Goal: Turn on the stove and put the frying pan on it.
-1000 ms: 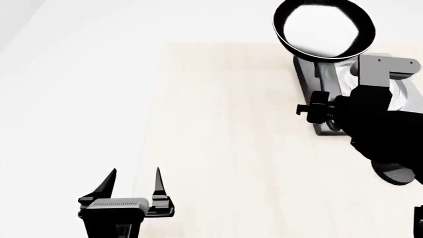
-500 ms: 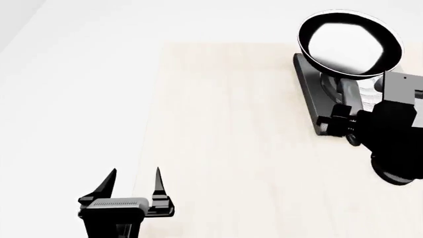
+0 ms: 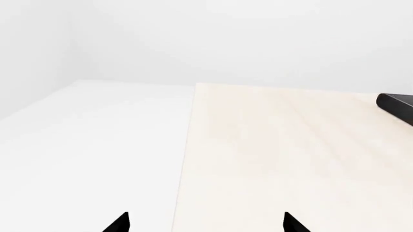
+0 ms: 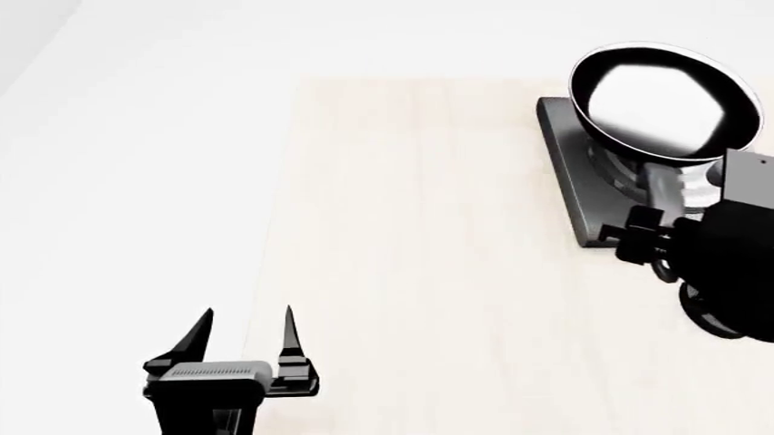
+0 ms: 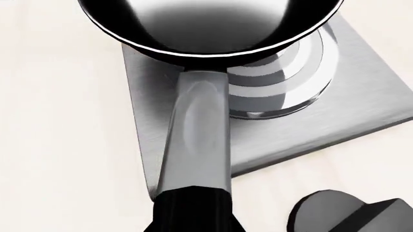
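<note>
The frying pan (image 4: 662,100), glossy black with a shiny inside, hangs over the far part of the stove (image 4: 571,172), a dark grey slab with silvery rings (image 4: 623,168). My right gripper (image 4: 644,237) is shut on the pan's long handle (image 5: 197,140) at the slab's near edge. In the right wrist view the pan (image 5: 206,24) covers part of the rings (image 5: 290,82); I cannot tell whether it touches them. The round black knob (image 5: 348,212) lies on the table beside the slab (image 5: 361,111). My left gripper (image 4: 246,313) is open and empty, far to the left; it also shows in the left wrist view (image 3: 205,221).
The light wooden tabletop (image 4: 411,227) spreads between the two arms, and a white surface (image 4: 133,181) borders it on the left. The knob also shows at the right edge of the head view (image 4: 711,315). A dark corner (image 3: 397,104) shows at the edge of the left wrist view.
My right gripper has carried the pan to the right and nearer, from beyond the slab's far-left corner to over its rings. The left arm has not moved.
</note>
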Motion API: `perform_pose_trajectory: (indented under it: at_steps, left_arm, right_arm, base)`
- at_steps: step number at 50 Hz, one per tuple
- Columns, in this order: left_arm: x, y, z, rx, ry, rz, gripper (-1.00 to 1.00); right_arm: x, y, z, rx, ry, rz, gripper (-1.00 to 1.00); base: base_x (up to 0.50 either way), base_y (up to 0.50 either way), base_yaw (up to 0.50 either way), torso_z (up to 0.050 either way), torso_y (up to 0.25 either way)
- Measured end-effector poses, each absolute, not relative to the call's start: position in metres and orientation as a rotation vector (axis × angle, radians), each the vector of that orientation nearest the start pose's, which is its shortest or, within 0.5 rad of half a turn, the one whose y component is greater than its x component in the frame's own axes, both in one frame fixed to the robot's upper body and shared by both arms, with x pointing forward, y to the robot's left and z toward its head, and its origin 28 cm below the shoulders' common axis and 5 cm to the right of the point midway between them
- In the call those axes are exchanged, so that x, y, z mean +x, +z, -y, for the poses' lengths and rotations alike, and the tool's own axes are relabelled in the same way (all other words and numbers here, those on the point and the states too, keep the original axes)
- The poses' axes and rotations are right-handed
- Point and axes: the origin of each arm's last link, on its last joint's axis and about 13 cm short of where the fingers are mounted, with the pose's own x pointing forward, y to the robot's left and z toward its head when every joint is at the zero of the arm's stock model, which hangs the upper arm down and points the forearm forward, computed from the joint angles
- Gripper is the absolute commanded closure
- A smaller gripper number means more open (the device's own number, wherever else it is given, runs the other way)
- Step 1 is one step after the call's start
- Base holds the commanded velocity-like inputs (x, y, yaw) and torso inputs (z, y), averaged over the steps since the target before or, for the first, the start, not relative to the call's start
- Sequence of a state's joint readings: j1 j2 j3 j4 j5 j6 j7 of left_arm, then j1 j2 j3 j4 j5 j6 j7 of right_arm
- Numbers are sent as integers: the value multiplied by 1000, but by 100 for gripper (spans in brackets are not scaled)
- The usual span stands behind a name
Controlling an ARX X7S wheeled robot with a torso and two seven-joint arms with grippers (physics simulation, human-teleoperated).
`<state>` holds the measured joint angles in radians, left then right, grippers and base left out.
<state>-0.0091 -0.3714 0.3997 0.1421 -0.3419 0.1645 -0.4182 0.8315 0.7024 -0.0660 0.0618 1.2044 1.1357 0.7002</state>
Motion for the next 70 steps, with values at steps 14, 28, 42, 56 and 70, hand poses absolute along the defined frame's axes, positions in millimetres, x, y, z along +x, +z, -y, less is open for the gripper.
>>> perform_pose_trajectory:
  at_steps: [14,28,42,56,70]
  left_arm:
    - [199,41,-206,-67,-4,151,-100]
    - [199,41,-206,-66,-3,150,-100]
    - [198,41,-207,-65,-2,150,-100]
    - [199,41,-206,-66,-2,148,-100]
    - [199,41,-206,-67,-3,148,-100]
  right_arm:
    - [294,209,226,151,-298,-469,100]
    - [292,202,232,163,-322,-481,100]
    - [291,197,233,170,-332,-488,100]
    - [293,194,232,177,-328,-490,100]
    - [295,206,237,159,-359,-429,-100]
  base:
    - [0,0,0,1,2]
    - [0,0,0,1,2]
    - [0,0,0,0,2]
    - [0,0,0,1,2]
    - [0,0,0,0,1]
